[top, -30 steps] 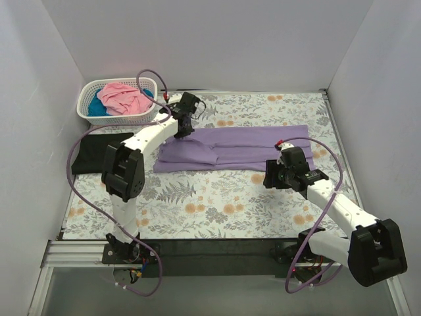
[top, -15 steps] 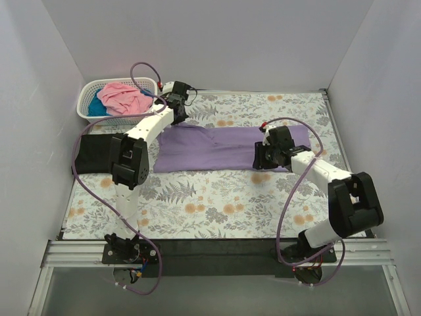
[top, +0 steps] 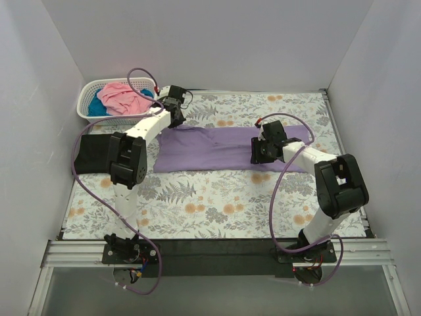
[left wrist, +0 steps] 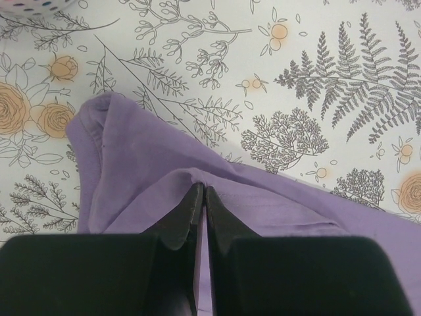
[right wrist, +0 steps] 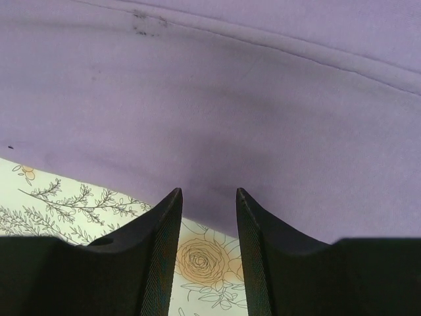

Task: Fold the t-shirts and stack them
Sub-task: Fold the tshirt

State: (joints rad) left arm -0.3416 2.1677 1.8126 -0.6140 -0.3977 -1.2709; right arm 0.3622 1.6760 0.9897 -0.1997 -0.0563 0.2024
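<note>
The lavender t-shirt (top: 217, 150) lies folded lengthwise into a long strip across the floral cloth. My left gripper (top: 175, 123) is shut on a pinch of its far left edge (left wrist: 158, 191), lifting a small ridge of fabric. My right gripper (top: 256, 157) is open and empty, its jaws straddling the strip's near edge (right wrist: 276, 164) right of middle. A black t-shirt (top: 91, 154) lies folded at the left edge. The pink t-shirt (top: 123, 97) and teal blue t-shirt (top: 99, 107) sit bunched in the basket.
A white lattice basket (top: 89, 115) stands at the back left corner, close behind my left gripper. White walls enclose the table on three sides. The grey-and-orange floral cloth (top: 217, 204) covers the table.
My left gripper moved back and left, pulling the lavender shirt's left end with it. My right gripper moved from the near side onto the strip's near edge.
</note>
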